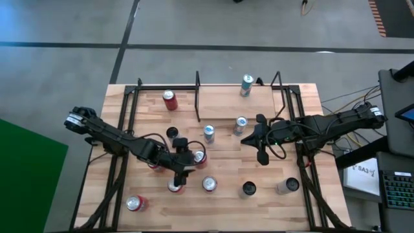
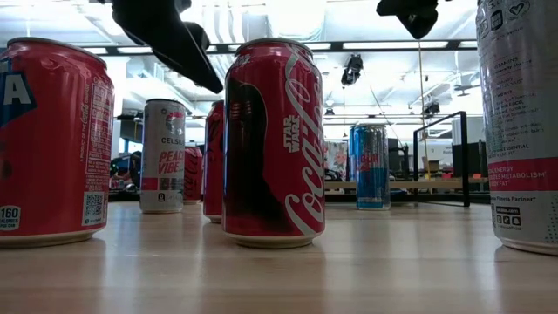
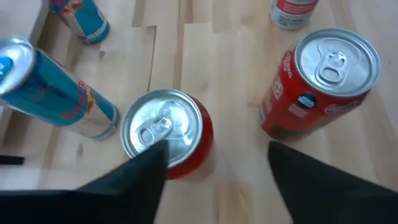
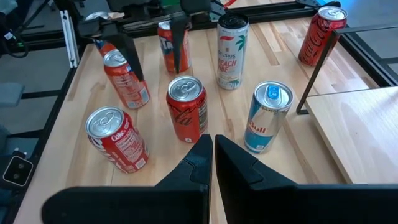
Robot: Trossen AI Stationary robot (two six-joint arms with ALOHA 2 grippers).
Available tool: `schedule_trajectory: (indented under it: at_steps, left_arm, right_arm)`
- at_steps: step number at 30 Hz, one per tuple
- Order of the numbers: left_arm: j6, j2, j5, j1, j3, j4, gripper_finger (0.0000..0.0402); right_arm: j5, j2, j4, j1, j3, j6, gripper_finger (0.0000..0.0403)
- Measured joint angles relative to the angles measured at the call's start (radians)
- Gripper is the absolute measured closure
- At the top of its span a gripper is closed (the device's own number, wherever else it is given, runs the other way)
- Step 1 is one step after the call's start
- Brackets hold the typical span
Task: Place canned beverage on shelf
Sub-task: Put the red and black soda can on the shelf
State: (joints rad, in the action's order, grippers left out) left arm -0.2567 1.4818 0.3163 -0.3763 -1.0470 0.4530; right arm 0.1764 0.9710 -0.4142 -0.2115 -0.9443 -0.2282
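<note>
Several canned beverages stand upright on the plank table. The shelf is the light board with black rails at the far middle. A teal can stands at its far edge. My left gripper is open, raised over the near-left cluster. Just beyond one fingertip stands a red can. Another red can stands past the other finger. My right gripper is shut and hangs above the table's middle, beside a blue can. My left gripper has one finger that overlaps the silver top of the nearer red can in the wrist view. I cannot tell whether it touches the can. Nothing sits between the two fingers.
Red cans, a white Celsius can and dark-topped cans are scattered over the table. Black frame rails run along both table sides. In the low view a Coca-Cola can stands close to the near edge.
</note>
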Motion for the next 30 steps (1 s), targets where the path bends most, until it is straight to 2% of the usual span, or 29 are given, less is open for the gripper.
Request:
schedule_trajectory:
  at_steps: [3, 7, 23, 30]
  left_arm:
    - [0.012, 0.002, 0.013, 0.005, 0.000, -0.005, 0.0076]
    - [0.011, 0.003, 0.016, 0.021, 0.000, -0.006, 0.0046]
    - [0.053, 0.003, 0.017, 0.055, 0.002, -0.045, 0.0052]
    - [0.073, 0.003, 0.016, 0.063, 0.031, -0.112, 0.0052]
  right_arm:
    - [0.000, 0.000, -0.001, 0.000, 0.000, 0.000, 0.0394]
    - [0.000, 0.000, -0.001, 0.000, 0.000, 0.000, 0.0394]
    - [-0.003, 0.001, -0.002, 0.000, 0.000, 0.001, 0.0394]
    - [-0.003, 0.001, -0.003, 0.000, 0.002, 0.003, 0.0394]
